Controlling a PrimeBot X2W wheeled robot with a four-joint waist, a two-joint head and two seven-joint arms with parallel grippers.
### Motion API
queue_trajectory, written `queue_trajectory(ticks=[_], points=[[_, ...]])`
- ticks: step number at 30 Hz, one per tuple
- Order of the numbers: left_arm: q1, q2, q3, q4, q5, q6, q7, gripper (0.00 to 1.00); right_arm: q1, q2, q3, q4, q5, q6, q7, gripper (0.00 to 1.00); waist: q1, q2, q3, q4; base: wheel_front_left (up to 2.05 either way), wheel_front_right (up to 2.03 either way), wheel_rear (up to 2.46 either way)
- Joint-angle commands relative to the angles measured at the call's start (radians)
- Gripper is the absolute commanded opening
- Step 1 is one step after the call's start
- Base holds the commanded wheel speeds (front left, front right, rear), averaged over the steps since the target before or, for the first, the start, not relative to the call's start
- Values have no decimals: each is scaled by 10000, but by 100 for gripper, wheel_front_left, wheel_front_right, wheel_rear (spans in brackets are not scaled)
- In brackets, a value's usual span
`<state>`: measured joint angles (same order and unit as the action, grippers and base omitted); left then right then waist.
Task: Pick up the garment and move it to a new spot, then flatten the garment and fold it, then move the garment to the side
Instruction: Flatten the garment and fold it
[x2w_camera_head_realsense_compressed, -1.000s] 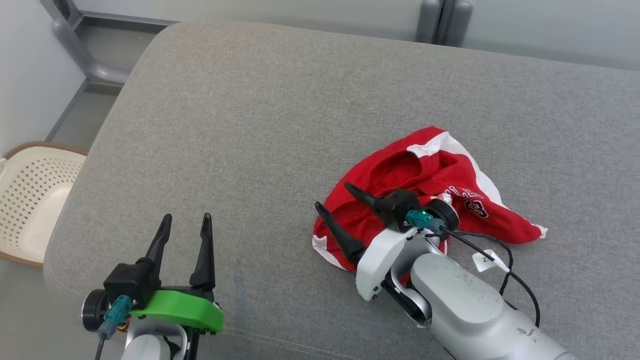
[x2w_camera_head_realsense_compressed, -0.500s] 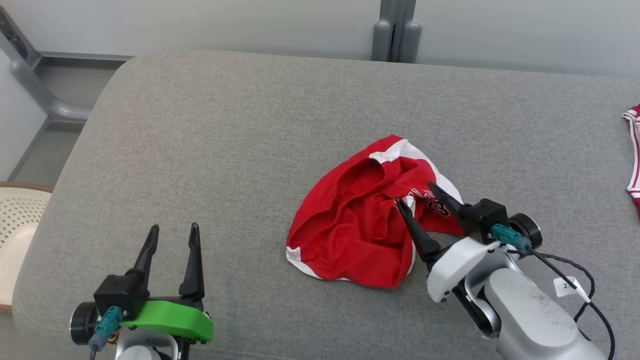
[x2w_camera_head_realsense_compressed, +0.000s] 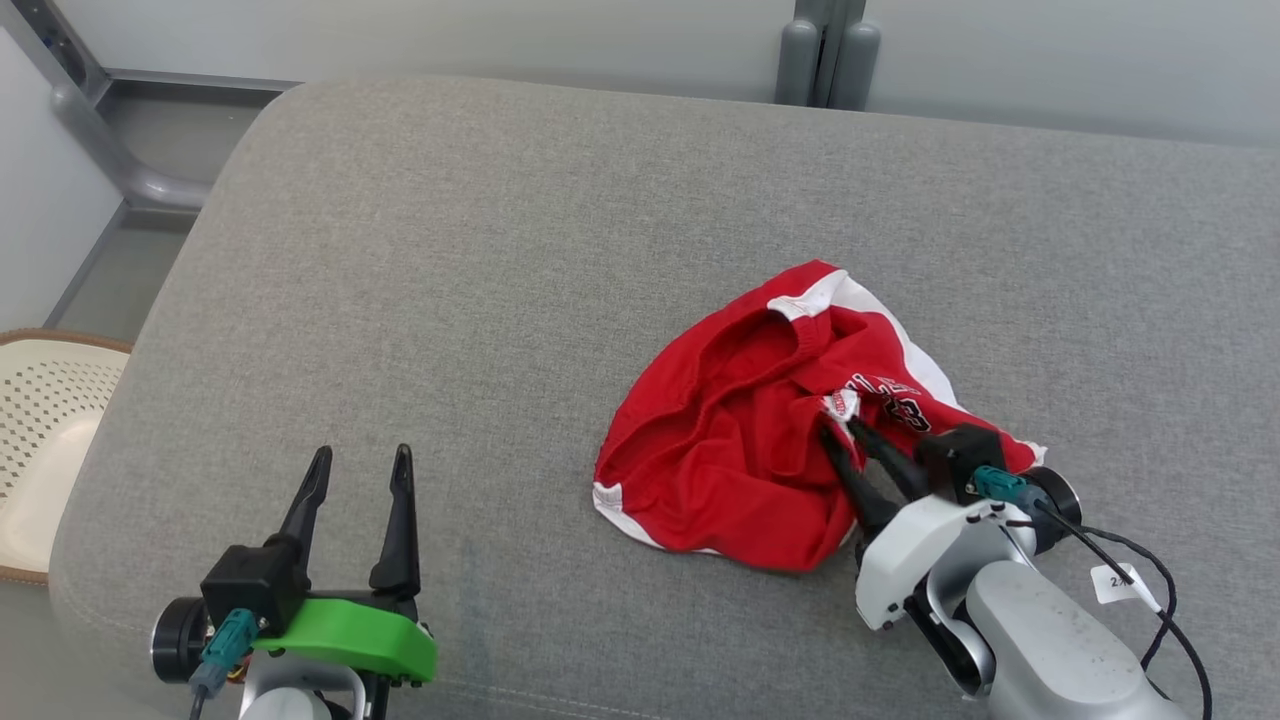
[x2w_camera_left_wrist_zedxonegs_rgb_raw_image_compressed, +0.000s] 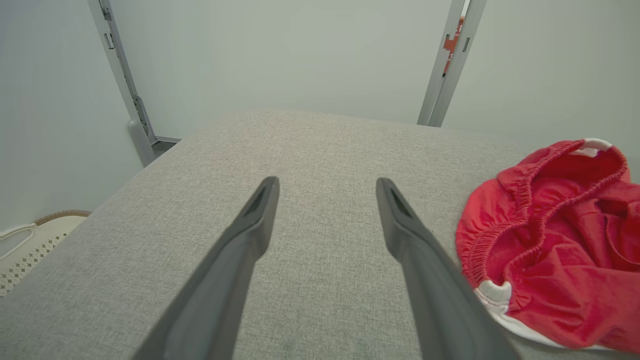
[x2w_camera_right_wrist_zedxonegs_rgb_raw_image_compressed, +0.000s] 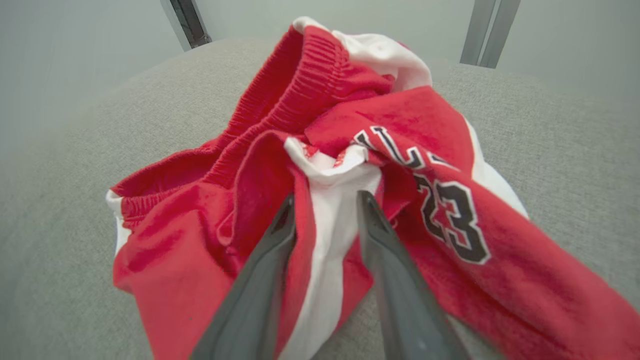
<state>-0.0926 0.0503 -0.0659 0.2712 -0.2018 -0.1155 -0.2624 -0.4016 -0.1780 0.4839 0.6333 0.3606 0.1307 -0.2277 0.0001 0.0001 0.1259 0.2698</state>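
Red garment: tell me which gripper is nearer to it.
Right. The right gripper has its fingers either side of a white-striped fold of the red garment, touching the cloth. The left gripper sits open over the bare grey cushion, off to the garment's left, clear of it.

The basket (x2w_camera_head_realsense_compressed: 45, 420) was cut off by the head view's left edge, and the garment (x2w_camera_left_wrist_zedxonegs_rgb_raw_image_compressed: 560, 240) ran past the right edge of the left wrist view. Folds hid part of its black lettering (x2w_camera_right_wrist_zedxonegs_rgb_raw_image_compressed: 452, 220). Whether the right end effector (x2w_camera_right_wrist_zedxonegs_rgb_raw_image_compressed: 324, 200) truly pinched the white stripe (x2w_camera_right_wrist_zedxonegs_rgb_raw_image_compressed: 330, 240) between its fingers (x2w_camera_right_wrist_zedxonegs_rgb_raw_image_compressed: 265, 265) could not be told. The label (x2w_camera_head_realsense_compressed: 1113, 583) at the head view's lower right was too small to read.
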Motion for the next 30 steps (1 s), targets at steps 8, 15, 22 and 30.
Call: queue_trajectory(ticks=[8, 15, 22, 30], points=[[201, 9, 236, 37, 49, 18, -28, 100, 46, -2, -44, 31, 133, -1, -323, 0, -1, -1, -210, -631, 0, 0, 0], [272, 11, 189, 50, -154, 19, -27, 100, 1471, -136, -1319, -1681, 456, -1, -369, 0, -1, -1, -247, -1335, 0, 0, 0], [256, 10, 190, 29, -152, 109, -28, 100, 3354, 394, -2744, -3395, 666, -1, 73, 0, -1, -1, -130, -1806, 0, 0, 0], [126, 12, 243, 36, 3, 81, -28, 100, 3994, 553, -3531, -4450, -133, -1, 174, 100, -1, -1, -118, -2161, 0, 0, 0]])
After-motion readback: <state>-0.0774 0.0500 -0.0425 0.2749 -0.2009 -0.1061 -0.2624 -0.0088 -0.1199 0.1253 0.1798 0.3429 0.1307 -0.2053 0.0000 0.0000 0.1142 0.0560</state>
